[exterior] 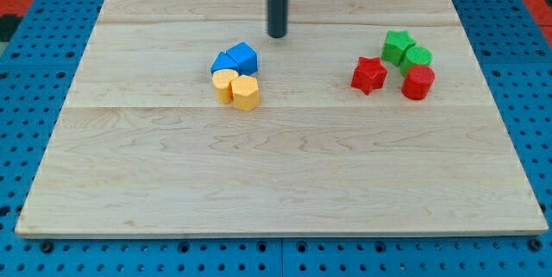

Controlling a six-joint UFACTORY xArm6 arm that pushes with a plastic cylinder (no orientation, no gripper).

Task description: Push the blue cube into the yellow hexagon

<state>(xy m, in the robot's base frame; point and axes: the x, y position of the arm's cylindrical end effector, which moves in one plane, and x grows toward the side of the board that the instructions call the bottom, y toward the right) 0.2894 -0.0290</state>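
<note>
Plainly, the blue cube is seen a little left of the middle of the wooden surface, in a tight cluster: a second blue block sits against its left side, the yellow hexagon lies just below the cube, and another yellow block, rounded and perhaps heart-shaped, stands at the hexagon's left. The cube appears to be touching the yellow pieces already, or very nearly, though the seam between them is too small to be read with certainty. My tip is held just above and to the right of the cube in the view, apart from it. No gripper is fitted; nothing is held, and only a bare rod is presented to the blocks. The cube is judged light, rigid and free to slide on the smooth wood, and likely to spin if struck off-centre. Contact would best be made on the middle of its upper face, so that it is driven straight down towards the hexagon. A red star, red cylinder, green star and green block are grouped well apart at the view's right.
</note>
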